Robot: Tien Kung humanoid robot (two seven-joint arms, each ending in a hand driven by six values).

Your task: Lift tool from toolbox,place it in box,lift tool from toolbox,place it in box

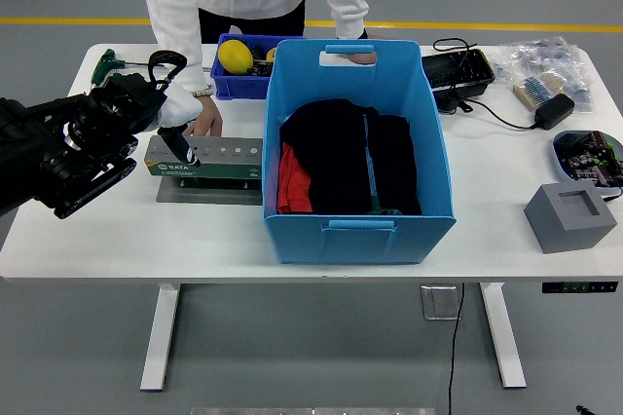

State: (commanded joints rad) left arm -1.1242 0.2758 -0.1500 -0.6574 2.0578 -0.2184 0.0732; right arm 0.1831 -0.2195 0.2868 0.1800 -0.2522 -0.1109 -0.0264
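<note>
Grey block [570, 215], power adapter [552, 110]

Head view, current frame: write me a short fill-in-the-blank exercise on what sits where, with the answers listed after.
1. The robot's left hand is at the green toolbox, which lies to the ____ of the big blue bin.
2. The bin holds mostly ____ clothing.
3. The yellow ball sits in the small ____ tray.
4. The grey block stands near the table's ____ edge.

Answers: left; black; blue; right
</note>
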